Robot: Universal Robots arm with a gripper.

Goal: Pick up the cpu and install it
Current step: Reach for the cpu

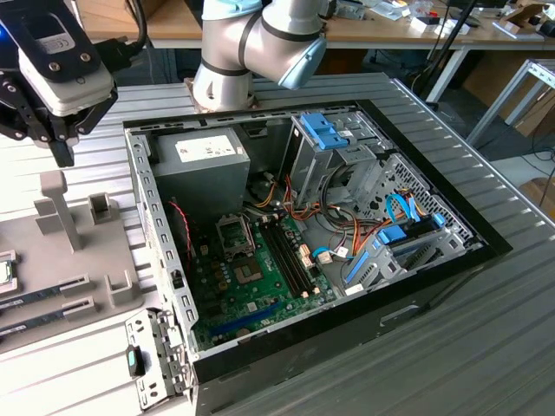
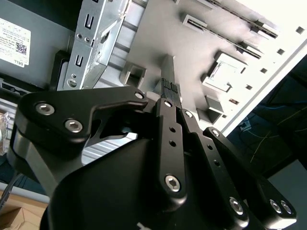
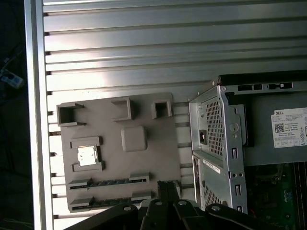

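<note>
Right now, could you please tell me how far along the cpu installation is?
Done: nothing visible yet. The cpu lies in its pocket on the grey fixture plate, untouched. In hand: nothing; the end effector hangs shut above that plate, apart from the cpu. Left: both the pick-up and the install; the black socket inside the open computer case looks empty.

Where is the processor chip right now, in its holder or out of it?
In its holder. In the first wrist view the cpu lies flat in its recess on the grey tray.
</note>
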